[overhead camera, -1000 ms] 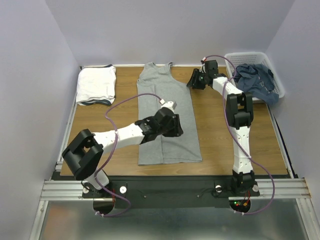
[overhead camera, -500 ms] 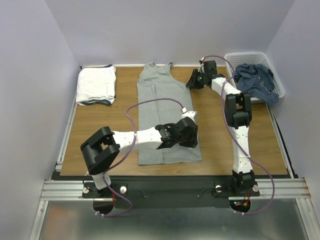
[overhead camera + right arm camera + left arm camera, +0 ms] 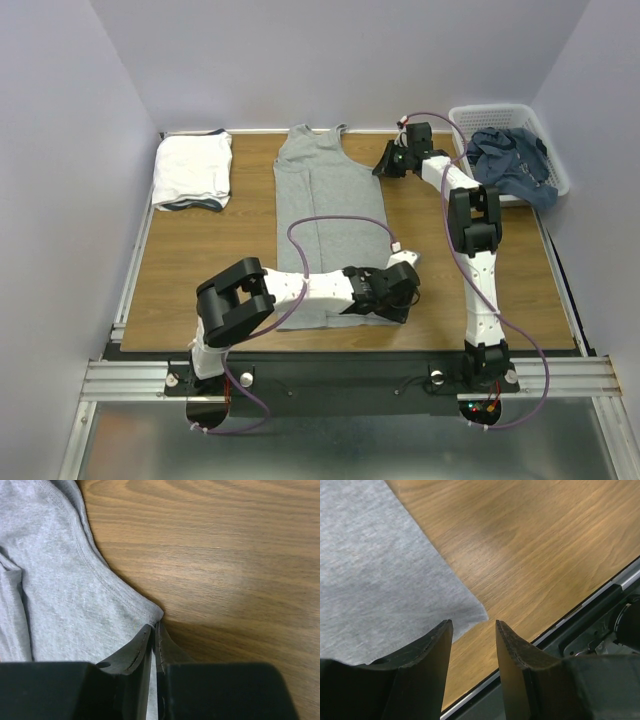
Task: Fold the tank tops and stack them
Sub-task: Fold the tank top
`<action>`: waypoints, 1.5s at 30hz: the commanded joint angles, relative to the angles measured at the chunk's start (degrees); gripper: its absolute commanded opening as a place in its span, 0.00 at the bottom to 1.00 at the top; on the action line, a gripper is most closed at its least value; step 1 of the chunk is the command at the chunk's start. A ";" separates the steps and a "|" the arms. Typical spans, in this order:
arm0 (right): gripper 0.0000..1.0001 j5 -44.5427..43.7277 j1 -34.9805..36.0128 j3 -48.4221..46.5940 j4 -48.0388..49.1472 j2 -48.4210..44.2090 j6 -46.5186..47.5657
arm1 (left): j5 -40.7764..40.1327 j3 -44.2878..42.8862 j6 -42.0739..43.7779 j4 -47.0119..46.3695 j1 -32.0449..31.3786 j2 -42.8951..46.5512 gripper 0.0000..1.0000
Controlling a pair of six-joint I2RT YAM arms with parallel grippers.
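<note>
A heather grey tank top (image 3: 330, 215) lies flat and lengthwise in the middle of the wooden table. My left gripper (image 3: 402, 300) hovers over its near right hem corner (image 3: 479, 614). That gripper (image 3: 474, 627) is open, and the corner lies just ahead of its fingertips. My right gripper (image 3: 384, 167) is at the top's far right armhole. There the gripper (image 3: 154, 628) is shut on the grey tank top's (image 3: 60, 580) underarm edge. A folded white tank top (image 3: 192, 168) rests at the back left. A dusty blue one (image 3: 512, 160) is bunched in the basket.
A white lattice basket (image 3: 500, 113) stands at the back right corner. The table's metal front rail (image 3: 600, 592) runs close to the left gripper. Bare wood (image 3: 450, 270) shows to the right of the grey top and also (image 3: 200, 260) to its left.
My left arm has swept from the middle of the grey top to its near right hem corner. My right gripper has closed on the armhole edge.
</note>
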State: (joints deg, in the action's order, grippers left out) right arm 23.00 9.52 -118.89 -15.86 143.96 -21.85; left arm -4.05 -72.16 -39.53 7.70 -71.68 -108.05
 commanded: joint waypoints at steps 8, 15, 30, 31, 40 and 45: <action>0.10 0.29 0.68 -0.90 1.71 0.79 -0.04 | -2.27 -5.97 0.68 2.93 -2.06 -4.09 0.51; 0.09 0.55 0.68 -1.08 1.97 0.97 -0.39 | -3.06 -7.11 0.42 4.16 -2.24 -5.77 0.47; 0.01 -4.98 0.68 -0.12 2.41 0.27 -3.29 | 2.47 -0.01 1.38 2.49 -2.41 3.10 0.00; 0.00 -6.03 0.68 1.02 2.50 -0.52 -3.73 | 2.91 0.70 1.38 2.40 -2.50 4.07 0.00; 0.00 -13.95 -0.99 6.56 3.38 -4.30 -7.16 | 9.24 8.34 0.51 -0.76 -2.50 12.60 0.00; 0.00 -16.32 -2.57 10.68 3.99 -7.63 -7.33 | 12.66 11.24 -0.37 -3.65 -2.59 14.79 0.00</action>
State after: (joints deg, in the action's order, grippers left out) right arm 12.45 9.08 -110.89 -11.77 139.65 -29.12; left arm 3.81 -63.16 -39.16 7.11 -73.65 -96.42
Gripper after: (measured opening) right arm 0.012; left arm 0.017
